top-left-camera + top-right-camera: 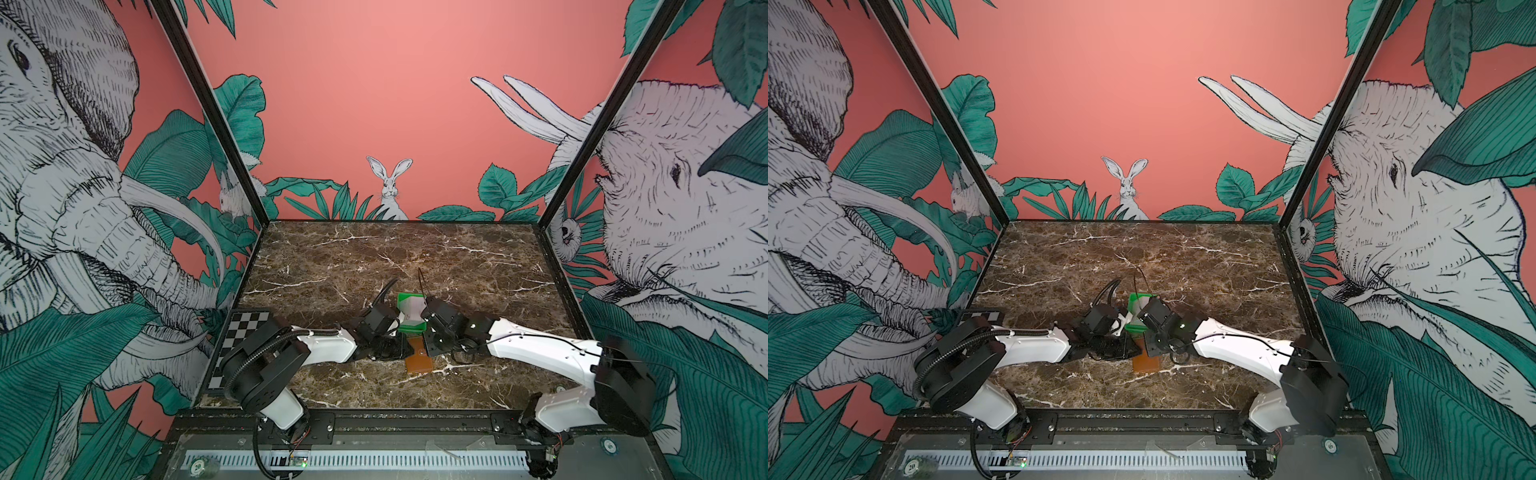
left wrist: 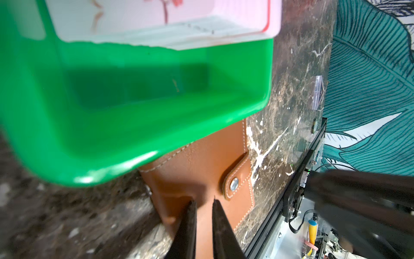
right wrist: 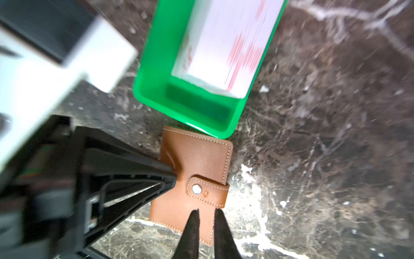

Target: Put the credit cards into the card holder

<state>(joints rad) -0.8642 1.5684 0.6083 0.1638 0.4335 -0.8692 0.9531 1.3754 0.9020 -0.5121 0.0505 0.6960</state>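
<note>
Both claws are narrowly parted, empty: left claw (image 2: pixel 203 200) pins the closed card holder (image 3: pixel 201 157) to the surface (image 3: pixel 313 157), I reckon so right claw (image 3: pixel 206 210) can pop its snap tab (image 3: pixel 209 190).

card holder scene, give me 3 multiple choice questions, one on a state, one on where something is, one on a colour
1. The holder is:
A) open flat
B) closed, tab snapped
C) standing on edge

2. The cards are:
A) in the tray
B) inside the holder
C) stacked on top of the holder

3. The tray is:
A) red
B) green
C) blue

Answers:
1 B, the tab is fastened over the shut cover.
2 A, the stack sits between the tray's walls.
3 B, its walls are bright green.
</note>
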